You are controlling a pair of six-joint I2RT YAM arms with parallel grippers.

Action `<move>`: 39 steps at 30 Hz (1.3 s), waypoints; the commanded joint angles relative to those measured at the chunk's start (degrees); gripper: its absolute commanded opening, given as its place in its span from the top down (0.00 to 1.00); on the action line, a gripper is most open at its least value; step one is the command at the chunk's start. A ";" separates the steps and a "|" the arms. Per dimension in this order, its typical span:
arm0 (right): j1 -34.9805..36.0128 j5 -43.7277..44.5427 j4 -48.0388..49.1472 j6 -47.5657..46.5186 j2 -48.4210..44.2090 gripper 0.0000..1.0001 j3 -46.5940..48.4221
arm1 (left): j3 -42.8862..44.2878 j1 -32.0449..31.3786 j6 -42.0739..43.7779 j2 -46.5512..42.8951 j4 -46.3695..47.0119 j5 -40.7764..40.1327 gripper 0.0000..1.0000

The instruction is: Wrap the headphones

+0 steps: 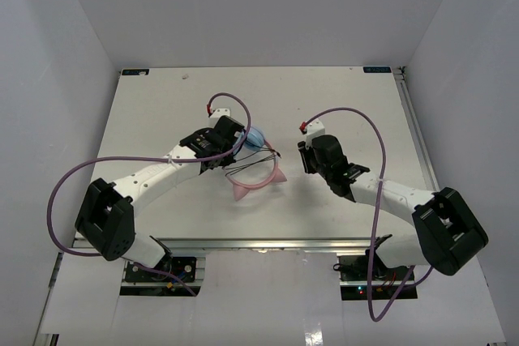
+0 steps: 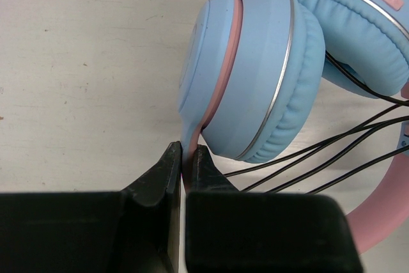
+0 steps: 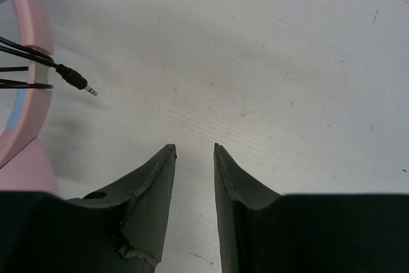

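Observation:
The headphones lie mid-table, with light blue ear cups and a pink headband. The thin black cord runs in several strands across the band. My left gripper is shut on the pink-and-blue arm of the headband just below the near ear cup. My right gripper is open and empty over bare table, to the right of the headphones. The cord's plug sticks out past the pink headband at the left of the right wrist view.
Purple arm cables loop beside both arms. White walls enclose the table on three sides. A metal rail runs along the near edge.

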 commanded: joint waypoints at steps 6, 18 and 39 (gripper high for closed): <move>-0.15 -0.89 0.16 2.96 -4.99 0.62 -2.91 | 1.34 3.42 -1.35 2.02 9.41 0.65 1.00; -0.15 -0.89 1.64 3.32 -7.20 0.61 -5.16 | 1.77 17.27 -2.57 1.19 15.21 7.07 1.00; -0.15 -1.33 2.18 3.14 -6.87 0.60 -5.49 | -9.85 33.65 -9.27 -3.73 26.33 8.61 1.00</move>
